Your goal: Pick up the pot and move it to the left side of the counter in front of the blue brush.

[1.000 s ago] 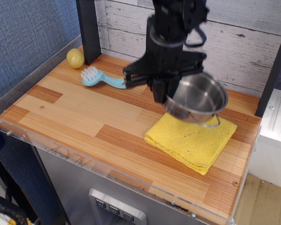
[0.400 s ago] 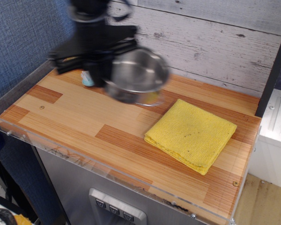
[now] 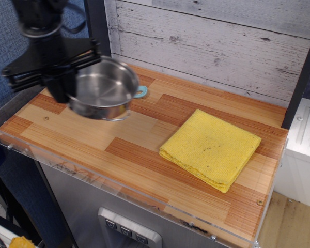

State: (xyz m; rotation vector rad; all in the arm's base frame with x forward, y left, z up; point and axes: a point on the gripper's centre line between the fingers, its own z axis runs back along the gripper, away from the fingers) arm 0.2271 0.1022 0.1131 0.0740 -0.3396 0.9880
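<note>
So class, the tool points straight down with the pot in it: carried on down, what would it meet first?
Probably the counter. The tool carries the pot, whose base would touch the bare planks first, near the blue brush, though height is unclear.

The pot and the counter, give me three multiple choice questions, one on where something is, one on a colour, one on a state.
1. Where is the pot?
A. over the counter's left part
B. on the yellow cloth
C. on the floor

2. What colour is the folded cloth on the counter?
A. red
B. yellow
C. green

3. How much of the blue brush shows?
A. all of it
B. none of it
C. only its handle tip

Key: 1 A, the gripper carries it there, clear of the cloth. 2 B, it is plainly yellow. 3 C, the pot covers the rest.
</note>
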